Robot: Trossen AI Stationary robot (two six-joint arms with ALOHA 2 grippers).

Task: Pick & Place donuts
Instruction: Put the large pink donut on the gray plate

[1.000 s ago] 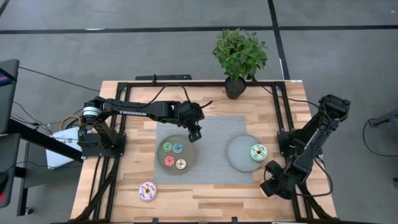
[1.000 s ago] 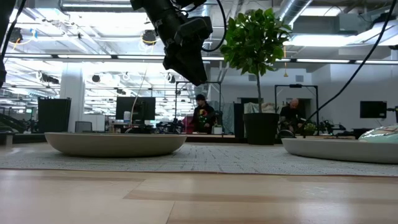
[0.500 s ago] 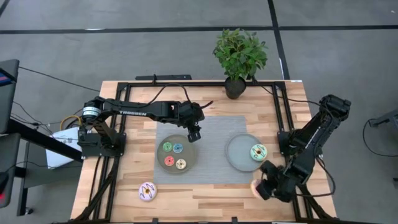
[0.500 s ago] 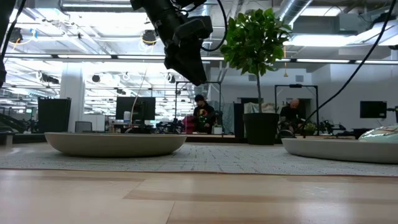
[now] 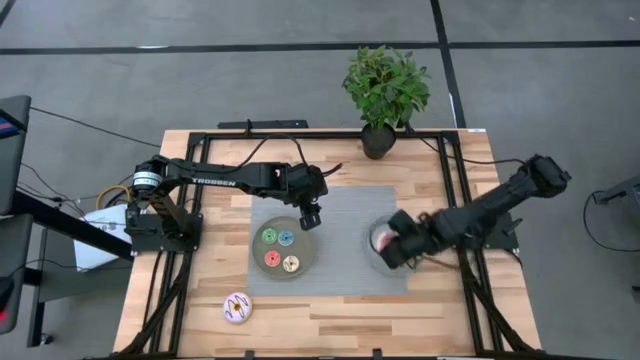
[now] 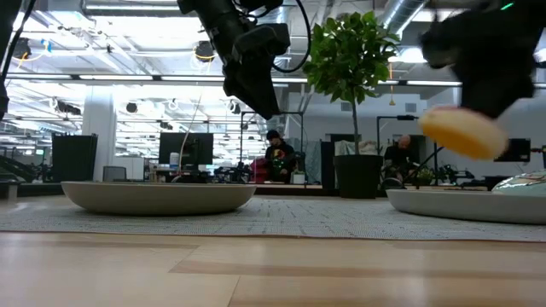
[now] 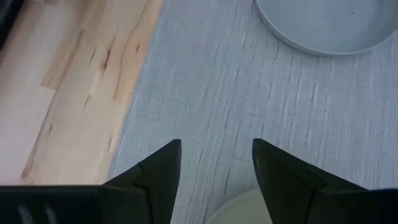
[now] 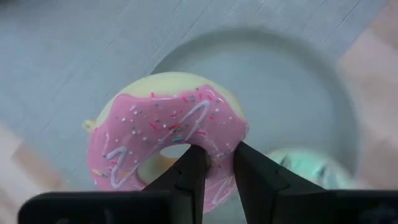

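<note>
My right gripper [image 5: 388, 243] is shut on a pink-iced donut [image 8: 166, 138] in the air over the right grey plate [image 5: 385, 266]. A pale green donut [image 8: 303, 167] lies in that plate. The left grey plate [image 5: 300, 262] holds several tiny donuts [image 5: 279, 249]. A purple-white donut [image 5: 237, 307] lies on the bare wood near the front edge. My left gripper [image 7: 216, 152] hangs open above the left plate's far rim, with nothing between its fingers. My right gripper pinches the donut's ring on the side nearest the wrist [image 8: 214, 155], one finger [image 8: 191, 167] at the hole and the other [image 8: 250, 171] outside the rim. The fingers slant down from above. The donut is lifted clear of the plate, icing toward the camera.
Both plates sit on a grey mat [image 5: 345, 210] in the table's middle. A potted plant [image 5: 385, 95] stands at the far edge. Black frame rails [image 5: 452, 180] run along the table's sides. Bare wood lies in front of the mat.
My right gripper has swung from the table's front right corner toward the left and far side, rising and turning about, and now hangs over the right plate. The pink donut has travelled with it, lifted clear. My left gripper has kept still.
</note>
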